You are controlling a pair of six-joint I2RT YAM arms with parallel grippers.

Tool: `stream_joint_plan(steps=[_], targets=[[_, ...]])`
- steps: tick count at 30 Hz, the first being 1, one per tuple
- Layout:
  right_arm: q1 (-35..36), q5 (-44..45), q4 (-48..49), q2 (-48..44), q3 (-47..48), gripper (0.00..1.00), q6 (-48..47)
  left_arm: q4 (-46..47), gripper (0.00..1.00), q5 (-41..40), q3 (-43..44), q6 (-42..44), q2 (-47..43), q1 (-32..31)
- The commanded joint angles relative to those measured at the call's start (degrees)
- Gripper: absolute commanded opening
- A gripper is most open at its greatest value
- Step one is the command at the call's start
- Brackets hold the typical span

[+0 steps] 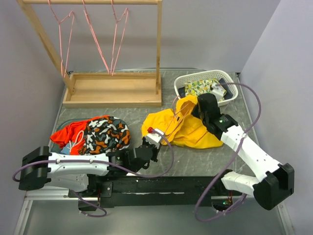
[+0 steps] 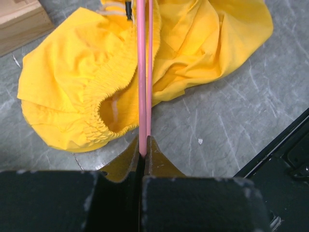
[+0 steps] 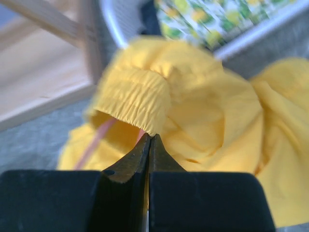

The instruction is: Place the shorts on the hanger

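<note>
The yellow shorts [image 1: 183, 129] lie crumpled on the table's middle right. A pink wire hanger [image 1: 168, 125] runs from my left gripper [image 1: 152, 136] into the fabric. In the left wrist view that gripper [image 2: 144, 145] is shut on the hanger [image 2: 143, 72], whose two wires pass over the gathered waistband of the shorts [image 2: 87, 87]. My right gripper [image 1: 194, 105] sits at the far edge of the shorts. In its wrist view the right gripper [image 3: 150, 137] is shut on the waistband edge of the shorts [image 3: 203, 111], lifted into an arch, with the hanger [image 3: 99, 137] showing beneath.
A wooden rack [image 1: 112, 90] stands at the back left with several pink hangers [image 1: 93, 34] on its bar. A white basket [image 1: 230, 88] holding a lemon-print cloth [image 1: 200, 87] sits behind the shorts. A black-orange-white patterned garment [image 1: 98, 134] lies at the left.
</note>
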Motion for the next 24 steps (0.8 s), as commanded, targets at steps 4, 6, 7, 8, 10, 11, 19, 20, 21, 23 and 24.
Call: stream_joint_plan(steps=[4, 6, 7, 8, 10, 11, 19, 20, 21, 23, 24], targets=[[9.54, 6.50, -14.22, -0.11, 21.99, 0.00, -5.67, 9.48, 0.01, -2.77, -3.48, 2.75, -6.56, 0.21], [12.26, 5.01, -16.78, 1.11, 27.42, 0.00, -6.90, 12.12, 0.01, -3.21, -4.19, 3.80, -9.01, 0.21], [13.40, 4.57, -19.06, 1.47, 29.11, 0.00, -8.21, 13.17, 0.01, -3.82, -4.89, 4.33, -9.72, 0.21], [14.63, 4.65, -19.95, 1.73, 30.52, 0.00, -8.92, 15.10, 0.01, -4.17, -4.99, 5.03, -10.69, 0.21], [17.63, 3.52, -22.40, 2.52, 34.39, 0.00, -10.59, 16.95, 0.01, -5.05, -5.08, 6.88, -10.96, 0.21], [17.98, 1.68, -22.85, 2.70, 35.36, 0.00, -11.21, 17.92, 0.01, -5.23, -4.99, 7.67, -10.96, 0.21], [9.48, -10.96, -22.00, 0.34, 29.23, 0.08, -10.34, 26.08, 0.01, -7.52, -4.98, 11.63, -9.29, -1.02], [9.46, -11.08, -21.72, -0.37, 28.43, 0.16, -10.08, 26.71, 0.01, -7.95, -5.16, 11.46, -8.77, -1.10], [9.46, -11.52, -21.54, -1.42, 27.82, 0.26, -9.46, 27.67, 0.01, -8.04, -5.34, 11.54, -8.50, -1.11], [9.55, -14.06, -20.84, -2.82, 27.11, 0.37, -8.85, 30.22, 0.01, -8.40, -5.95, 11.72, -7.37, -1.19], [9.46, -13.90, -21.10, -3.18, 26.93, 0.48, -7.71, 30.93, 0.01, -8.66, -6.04, 12.07, -6.84, -1.19]])
